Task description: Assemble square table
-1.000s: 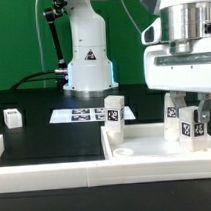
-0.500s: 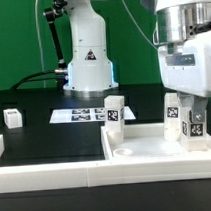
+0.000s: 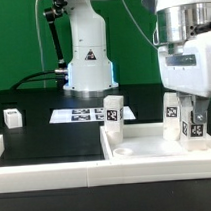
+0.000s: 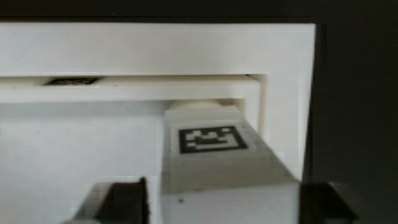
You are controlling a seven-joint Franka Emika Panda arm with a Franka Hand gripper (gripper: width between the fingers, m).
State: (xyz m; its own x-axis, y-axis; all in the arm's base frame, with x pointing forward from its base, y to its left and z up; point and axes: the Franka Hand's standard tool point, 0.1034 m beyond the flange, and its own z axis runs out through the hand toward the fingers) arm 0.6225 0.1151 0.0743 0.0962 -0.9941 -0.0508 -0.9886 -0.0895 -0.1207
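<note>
Wrist view first: the end effector (image 4: 217,205) sits directly over the near leg (image 4: 214,150), with one dark finger on each side of it. A thin gap shows between each finger and the white block, so I read the jaws as spread and let go, not clamping anything. The near leg stands upright with its tag facing the camera, its foot set in a corner of the tabletop (image 4: 107,60).

Over to the exterior view, and it tells the same story. The near leg stands between the fingers, in the corner of the tabletop right under the end effector. The tabletop itself lies flat on the table (image 3: 45,137), spreading out below the end effector and away toward the exterior view's left.

Progress check! A far leg (image 3: 115,110) stands upright in another corner, well off from the end effector on that same side. That makes three legs up, counting one just left of the end effector, though I cannot tell how firmly any one is seated.

Further out still, well apart from the end effector, a loose leg (image 3: 12,117) waits on the table past the marker board (image 3: 79,115). That is the fourth leg. So I judge this past halfway: three corners filled, one to go.
</note>
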